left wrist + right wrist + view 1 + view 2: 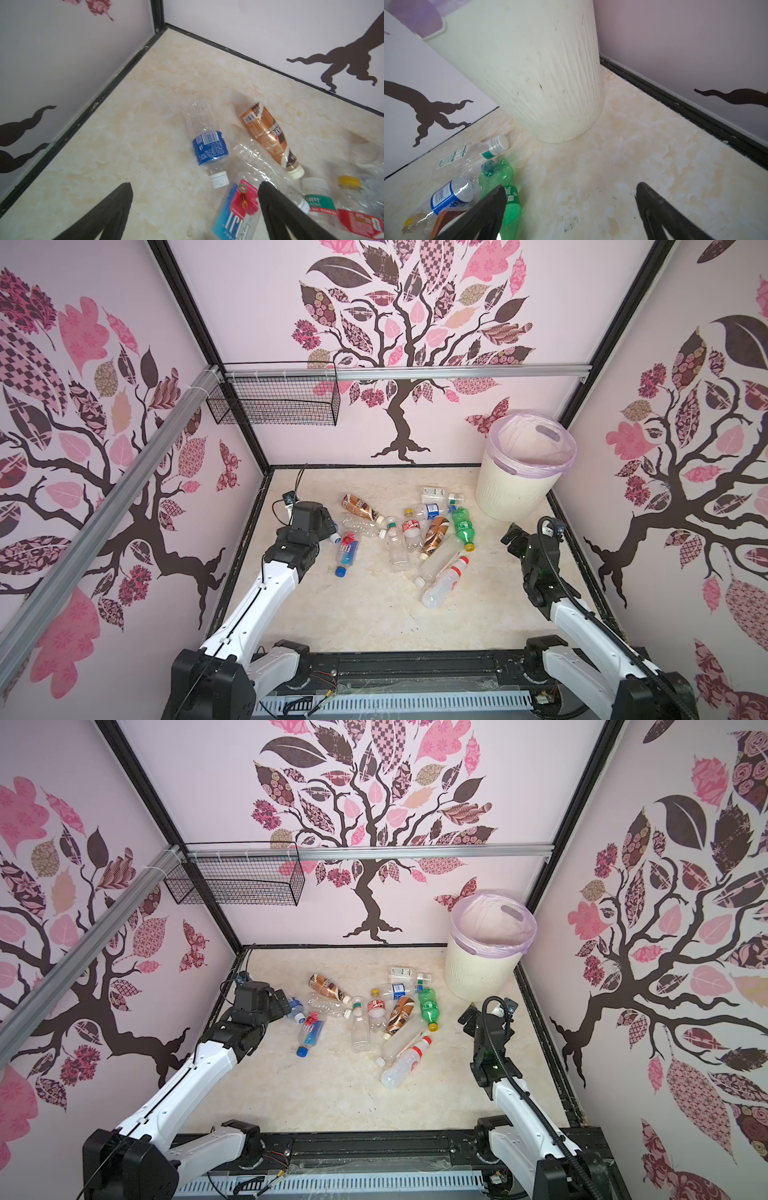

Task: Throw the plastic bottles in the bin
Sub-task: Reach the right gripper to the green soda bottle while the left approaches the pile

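left end effector (195, 184) released, blue-label bottle (209, 145) ahead | right end effector (571, 186) released, bin (539, 72) ahead

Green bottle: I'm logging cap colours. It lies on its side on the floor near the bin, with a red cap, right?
One detail is wrong. The green bottle lies on its side on the floor near the bin, but its cap is yellow, not red; both top views show it.

Floor (353, 614) is lying open at six o'clock; plastic bottles (434, 536) are crowding the centre; the bin (507, 493) is seemingly sealing the two-o'clock corner.
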You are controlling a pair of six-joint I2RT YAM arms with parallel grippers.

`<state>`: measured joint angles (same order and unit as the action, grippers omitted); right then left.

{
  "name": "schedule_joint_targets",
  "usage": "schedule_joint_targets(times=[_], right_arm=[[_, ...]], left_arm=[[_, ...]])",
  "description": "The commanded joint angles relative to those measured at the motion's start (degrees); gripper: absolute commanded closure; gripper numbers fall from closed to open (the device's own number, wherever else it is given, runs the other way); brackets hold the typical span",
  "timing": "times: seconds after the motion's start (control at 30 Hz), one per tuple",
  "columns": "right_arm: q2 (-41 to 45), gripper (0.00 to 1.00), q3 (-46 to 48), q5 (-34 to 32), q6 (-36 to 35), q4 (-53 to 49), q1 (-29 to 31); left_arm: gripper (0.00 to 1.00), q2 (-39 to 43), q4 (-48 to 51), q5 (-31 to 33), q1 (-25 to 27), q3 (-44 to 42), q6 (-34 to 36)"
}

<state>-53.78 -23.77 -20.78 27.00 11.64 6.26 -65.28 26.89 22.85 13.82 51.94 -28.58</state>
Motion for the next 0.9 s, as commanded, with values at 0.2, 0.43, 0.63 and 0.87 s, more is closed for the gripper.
schedule_joint_targets(times=[0.2,0.43,0.63,0.87], right_arm=[[-15.5,0.0,-9.6,10.6,-3.5,-8.2,5.7],[-25.5,0.0,-16.7,13.8,-6.2,-9.4,7.2],[-33.8,0.01,-23.7,14.3,-8.8,-11.2,9.0],[-43.3,0.07,-31.2,13.6,-11.2,-14.0,9.5]], left_arm=[[0.02,-5.3,9.4,-24.7,0.5,5.6,-7.5],[0.02,-4.3,2.5,-32.9,7.7,5.0,-6.8],[0.02,-4.8,-2.9,-37.7,13.8,4.9,-7.5],[0.02,-6.3,-3.8,-40.2,15.5,6.5,-7.5]])
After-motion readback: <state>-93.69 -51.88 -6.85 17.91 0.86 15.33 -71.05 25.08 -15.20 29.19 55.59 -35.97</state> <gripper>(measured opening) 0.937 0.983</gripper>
